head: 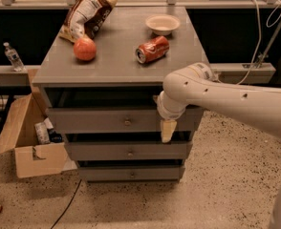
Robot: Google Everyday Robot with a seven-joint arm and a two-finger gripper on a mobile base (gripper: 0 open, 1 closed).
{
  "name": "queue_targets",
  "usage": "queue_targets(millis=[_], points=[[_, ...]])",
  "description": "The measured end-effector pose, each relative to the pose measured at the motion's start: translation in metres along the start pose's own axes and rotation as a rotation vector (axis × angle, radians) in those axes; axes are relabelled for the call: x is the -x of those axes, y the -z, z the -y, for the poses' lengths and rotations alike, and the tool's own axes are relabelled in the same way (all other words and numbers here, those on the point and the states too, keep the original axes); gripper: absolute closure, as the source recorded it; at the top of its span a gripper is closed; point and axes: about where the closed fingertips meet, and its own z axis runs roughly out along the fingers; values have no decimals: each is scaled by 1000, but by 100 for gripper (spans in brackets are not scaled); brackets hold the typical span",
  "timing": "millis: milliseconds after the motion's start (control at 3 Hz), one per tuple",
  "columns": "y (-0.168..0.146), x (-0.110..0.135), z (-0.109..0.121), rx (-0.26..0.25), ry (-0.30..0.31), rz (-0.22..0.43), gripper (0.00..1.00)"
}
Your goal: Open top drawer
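Observation:
The top drawer is the uppermost of three grey drawer fronts in the grey cabinet, with a small round brass knob at its centre. A dark gap shows above its front. My gripper hangs from the white arm in front of the drawer's right end, well to the right of the knob and a little below it. Its pale yellow tip points down over the gap above the middle drawer. The arm hides the drawer's right end.
On the cabinet top lie a chip bag, a red apple, a tipped red can and a white bowl. An open cardboard box stands on the floor at left. A bottle stands on a ledge.

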Motion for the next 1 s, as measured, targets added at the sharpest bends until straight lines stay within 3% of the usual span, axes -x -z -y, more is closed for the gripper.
queue_targets(millis=[667, 1000], points=[[-12, -27, 11, 35, -67, -61, 0], [-5, -47, -8, 66, -122, -88, 18]])
